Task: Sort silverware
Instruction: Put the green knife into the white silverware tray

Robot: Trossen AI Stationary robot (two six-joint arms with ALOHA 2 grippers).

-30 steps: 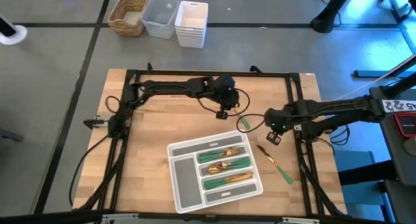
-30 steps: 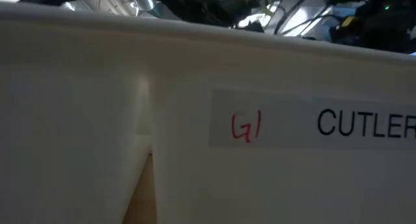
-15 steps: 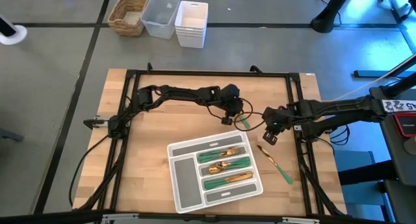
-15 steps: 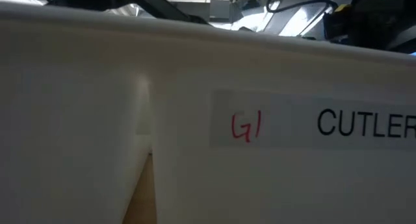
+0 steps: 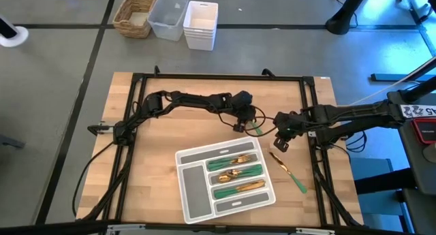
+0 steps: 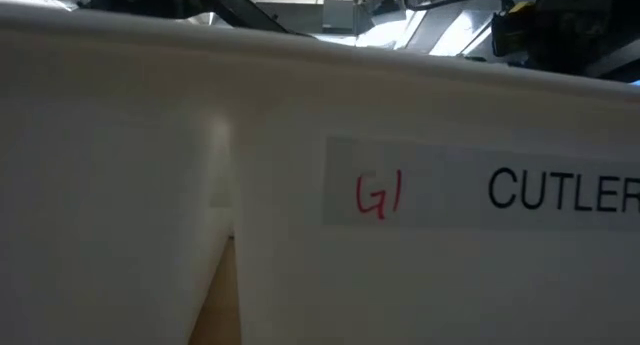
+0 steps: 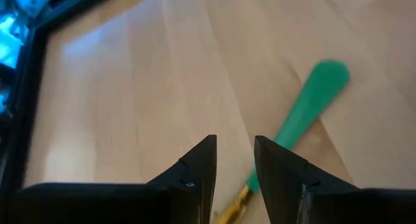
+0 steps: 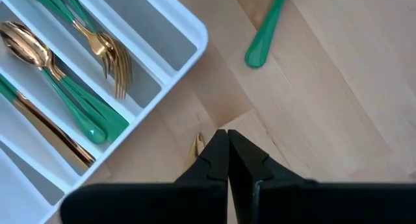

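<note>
Fingers of the left gripper (image 7: pixel 234 162) stood spread just over a loose green-handled, gold-headed piece of silverware (image 7: pixel 305 104) on the wooden counter (image 5: pixel 157 160), its handle lying to one side of the gap, not between. A good grasp would need the gap centred across that handle before closing. Nearby, the right gripper (image 8: pixel 227 149) waited with fingers pressed together, empty, beside the grey compartmented tray (image 5: pixel 191 157), where sorted pieces lay. Another piece (image 5: pixel 289 174) lay beside the tray.

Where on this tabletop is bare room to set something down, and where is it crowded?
Free: the bare wood left of the grey tray and under the left arm. Crowded: between the left tool and right tool, around the loose green-handled piece.
</note>
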